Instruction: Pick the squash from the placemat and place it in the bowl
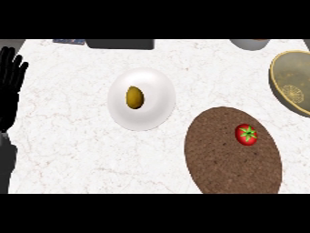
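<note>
A small olive-yellow squash (135, 97) lies inside the white bowl (154, 111) near the middle of the counter. The brown oval placemat (224, 168) sits at the lower right and carries only a red tomato (247, 134) with a green stem. My left hand (2, 93) rests open at the left edge, fingers straight and pointing up, well apart from the bowl. My right hand does not show.
A large olive-gold bowl (305, 68) stands at the right edge. A dark flat object (120, 43), a small patterned item (70, 41) and a grey vessel (250, 43) line the far edge. The counter top is white marble.
</note>
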Motion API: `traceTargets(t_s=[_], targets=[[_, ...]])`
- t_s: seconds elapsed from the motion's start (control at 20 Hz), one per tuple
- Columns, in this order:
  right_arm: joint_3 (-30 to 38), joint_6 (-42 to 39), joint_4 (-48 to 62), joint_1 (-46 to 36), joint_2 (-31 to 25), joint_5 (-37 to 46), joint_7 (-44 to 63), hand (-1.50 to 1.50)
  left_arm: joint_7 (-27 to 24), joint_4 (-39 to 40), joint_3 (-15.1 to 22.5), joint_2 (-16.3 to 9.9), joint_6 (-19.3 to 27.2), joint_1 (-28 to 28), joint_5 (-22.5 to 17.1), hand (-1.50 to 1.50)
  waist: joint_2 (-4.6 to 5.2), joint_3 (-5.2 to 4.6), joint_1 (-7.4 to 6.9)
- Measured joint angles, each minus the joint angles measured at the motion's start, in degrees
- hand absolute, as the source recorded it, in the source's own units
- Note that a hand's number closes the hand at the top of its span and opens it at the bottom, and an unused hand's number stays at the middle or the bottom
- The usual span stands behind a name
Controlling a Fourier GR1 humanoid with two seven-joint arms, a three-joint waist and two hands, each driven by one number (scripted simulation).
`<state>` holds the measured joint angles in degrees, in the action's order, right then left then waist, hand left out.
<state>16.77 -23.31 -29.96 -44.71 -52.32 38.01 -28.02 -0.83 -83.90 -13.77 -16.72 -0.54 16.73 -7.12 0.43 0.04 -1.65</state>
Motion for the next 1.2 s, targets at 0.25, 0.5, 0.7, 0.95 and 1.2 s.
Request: traceTargets(t_s=[0.25,0.5,0.7,0.95,1.2], targets=[[-1.00,6.94,5.45,-1.75,4.21,2.94,4.19,-1.50,0.63,-0.44,0.42,0.25,0.20,0.54,0.15,0.00,0.17,0.05,-0.17],[1.54,8.86,12.25,-2.59,6.81,1.47,5.13,-1.50,0.14,-0.86,0.71,0.56,0.16,-0.10,0.42,0.00,0.35,0.11,-0.46],[5.31,8.81,15.35,-4.04,9.07,-2.24,4.17,-1.50,0.25,-0.83,1.10,0.99,0.51,0.30,0.74,0.00,0.48,0.16,-0.61],[11.57,12.89,16.77,-3.33,9.41,-7.95,0.37,-1.50,0.50,-1.78,1.10,1.10,0.76,-0.38,0.86,0.00,0.52,0.21,-0.62],[17.53,15.50,18.10,-3.16,5.96,-13.03,-0.63,-1.50,0.79,-2.06,0.96,1.05,0.59,0.02,0.46,0.00,0.74,0.26,-0.73]])
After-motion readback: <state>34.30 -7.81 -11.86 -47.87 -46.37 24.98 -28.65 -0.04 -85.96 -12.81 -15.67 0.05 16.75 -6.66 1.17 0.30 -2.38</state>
